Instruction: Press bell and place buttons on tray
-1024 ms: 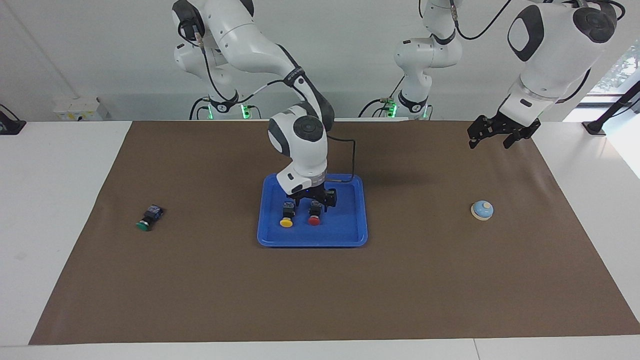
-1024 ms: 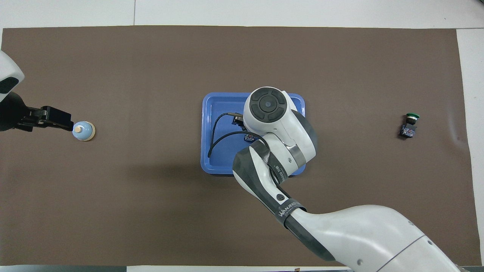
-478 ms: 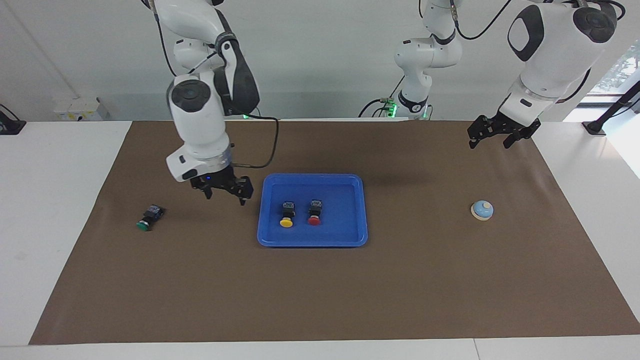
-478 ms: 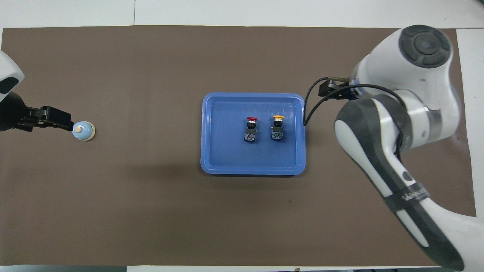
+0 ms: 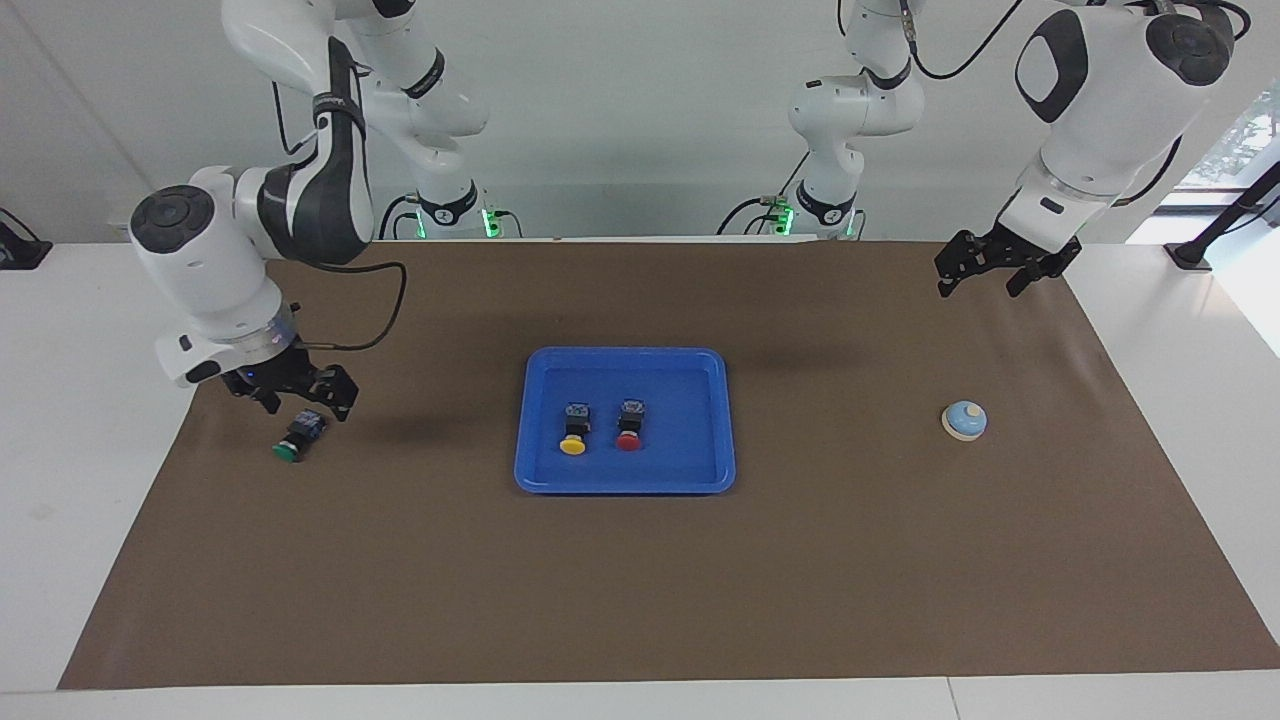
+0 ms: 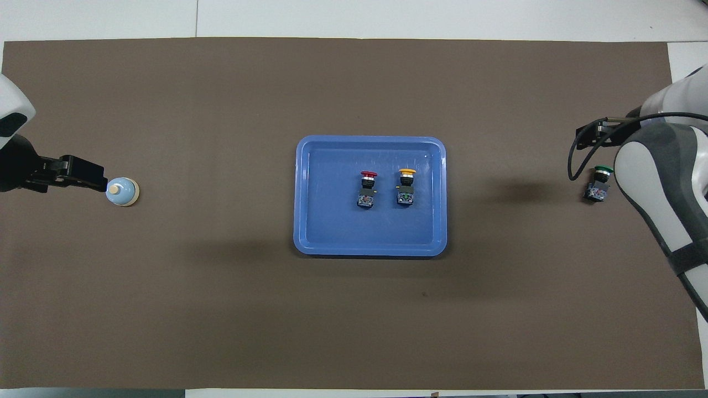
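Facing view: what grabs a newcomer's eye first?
The blue tray mid-table, with the yellow button and red button lying in it. Next, the right gripper, open, just above the green button at the right arm's end. The left gripper waits above the mat, the bell alone at its end.

In the overhead view the right arm (image 6: 664,182) hides only part of its own pincer.
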`<move>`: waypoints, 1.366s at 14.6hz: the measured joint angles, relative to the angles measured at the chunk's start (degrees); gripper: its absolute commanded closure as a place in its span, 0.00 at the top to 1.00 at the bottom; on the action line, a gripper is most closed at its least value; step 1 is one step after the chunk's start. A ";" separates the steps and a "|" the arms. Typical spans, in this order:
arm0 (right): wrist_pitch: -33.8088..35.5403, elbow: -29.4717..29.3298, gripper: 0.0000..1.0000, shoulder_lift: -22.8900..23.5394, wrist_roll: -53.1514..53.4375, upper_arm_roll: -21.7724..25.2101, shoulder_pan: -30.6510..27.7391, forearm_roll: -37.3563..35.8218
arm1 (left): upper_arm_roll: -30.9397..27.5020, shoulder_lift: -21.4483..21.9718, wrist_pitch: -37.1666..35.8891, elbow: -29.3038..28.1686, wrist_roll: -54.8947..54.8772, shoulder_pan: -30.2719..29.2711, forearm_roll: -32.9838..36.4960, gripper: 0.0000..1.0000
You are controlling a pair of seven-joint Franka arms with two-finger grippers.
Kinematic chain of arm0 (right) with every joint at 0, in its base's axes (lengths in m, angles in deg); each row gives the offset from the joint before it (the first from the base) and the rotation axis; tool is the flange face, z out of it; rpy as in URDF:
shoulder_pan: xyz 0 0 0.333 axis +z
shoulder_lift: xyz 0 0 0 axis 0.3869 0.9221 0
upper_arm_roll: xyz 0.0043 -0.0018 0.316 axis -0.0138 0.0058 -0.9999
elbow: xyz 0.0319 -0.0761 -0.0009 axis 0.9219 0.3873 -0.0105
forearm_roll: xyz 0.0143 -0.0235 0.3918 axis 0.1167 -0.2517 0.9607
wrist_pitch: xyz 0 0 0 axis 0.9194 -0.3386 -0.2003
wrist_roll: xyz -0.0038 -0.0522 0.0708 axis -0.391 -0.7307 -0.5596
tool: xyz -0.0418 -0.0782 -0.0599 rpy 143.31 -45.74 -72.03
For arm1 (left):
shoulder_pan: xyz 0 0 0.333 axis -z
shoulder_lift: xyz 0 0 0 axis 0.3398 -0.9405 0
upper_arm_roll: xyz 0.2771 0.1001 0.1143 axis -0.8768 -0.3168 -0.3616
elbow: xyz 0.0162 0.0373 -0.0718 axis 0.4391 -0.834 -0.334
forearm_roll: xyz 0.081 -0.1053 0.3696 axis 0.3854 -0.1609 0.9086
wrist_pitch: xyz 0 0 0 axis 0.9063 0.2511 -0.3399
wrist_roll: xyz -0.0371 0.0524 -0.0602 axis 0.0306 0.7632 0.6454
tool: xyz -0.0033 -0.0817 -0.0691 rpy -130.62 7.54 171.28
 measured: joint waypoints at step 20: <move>-27.46 17.96 0.35 3.60 0.43 -0.02 -7.11 -0.26 | 0.00 0.00 0.00 0.00 0.00 0.00 0.00 1.00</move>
